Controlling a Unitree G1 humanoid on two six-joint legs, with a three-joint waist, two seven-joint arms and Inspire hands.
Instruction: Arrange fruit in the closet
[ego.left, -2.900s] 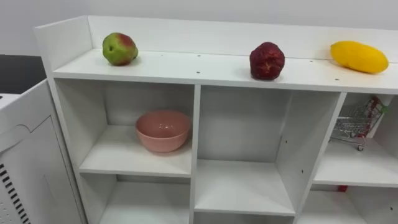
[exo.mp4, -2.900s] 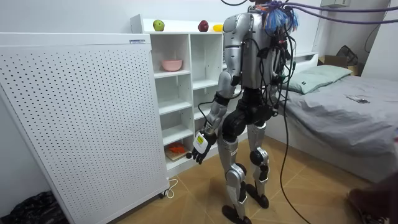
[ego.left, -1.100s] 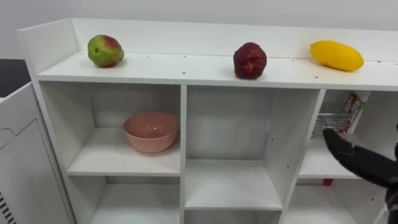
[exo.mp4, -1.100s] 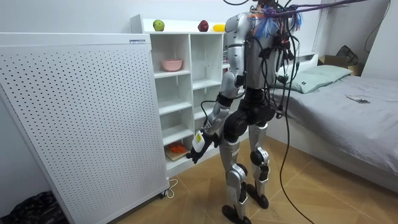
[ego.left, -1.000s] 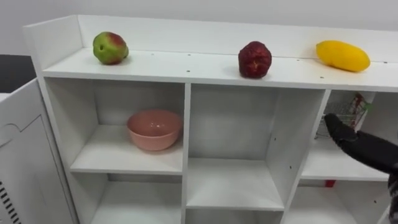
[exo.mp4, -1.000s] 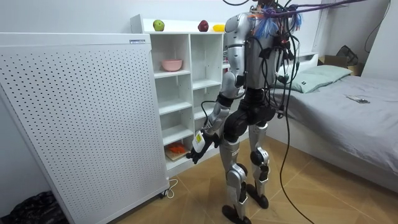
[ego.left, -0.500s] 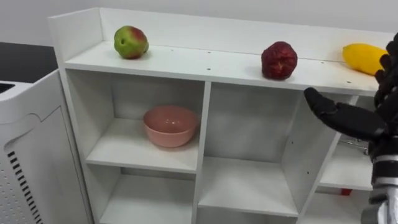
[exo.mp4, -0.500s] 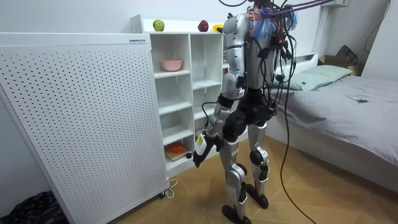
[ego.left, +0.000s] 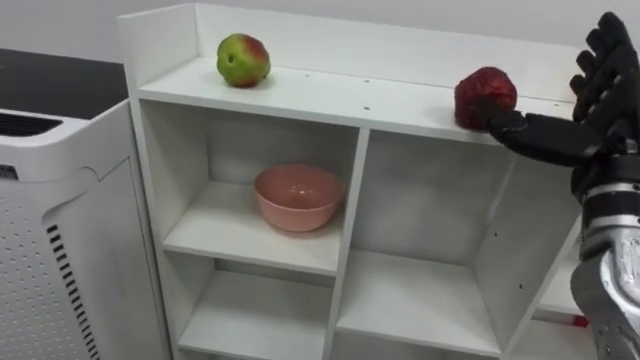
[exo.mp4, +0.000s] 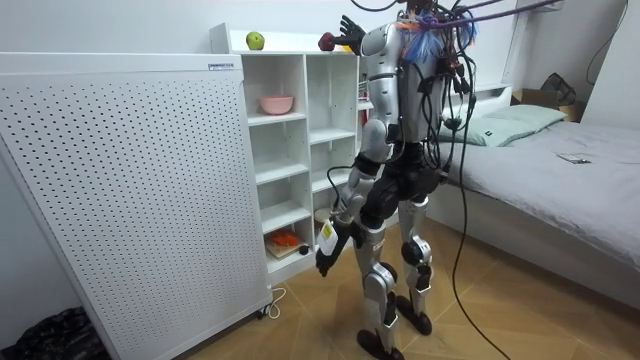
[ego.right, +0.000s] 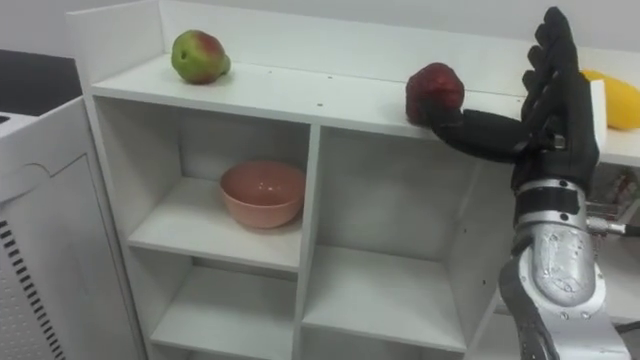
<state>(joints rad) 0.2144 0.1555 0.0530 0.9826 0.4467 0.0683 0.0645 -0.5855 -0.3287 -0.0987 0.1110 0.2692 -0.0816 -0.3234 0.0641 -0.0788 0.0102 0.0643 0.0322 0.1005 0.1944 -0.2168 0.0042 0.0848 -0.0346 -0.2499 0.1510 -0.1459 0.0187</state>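
On the closet's (ego.right: 300, 95) top board, right hand (ego.right: 555, 110) meets the red fruit (ego.right: 435, 92)

I see my right hand spread wide, fingers straight up, holding nothing. Its thumb points toward 9 o'clock and touches the red fruit. The green apple (ego.right: 198, 55) sits far along the board at 9 o'clock, and the yellow fruit (ego.right: 620, 100) lies at 3 o'clock behind the palm. A pink bowl (ego.right: 262, 193) rests in the compartment at 7 o'clock. My left hand (exo.mp4: 326, 250) hangs by the thigh, and it is open.
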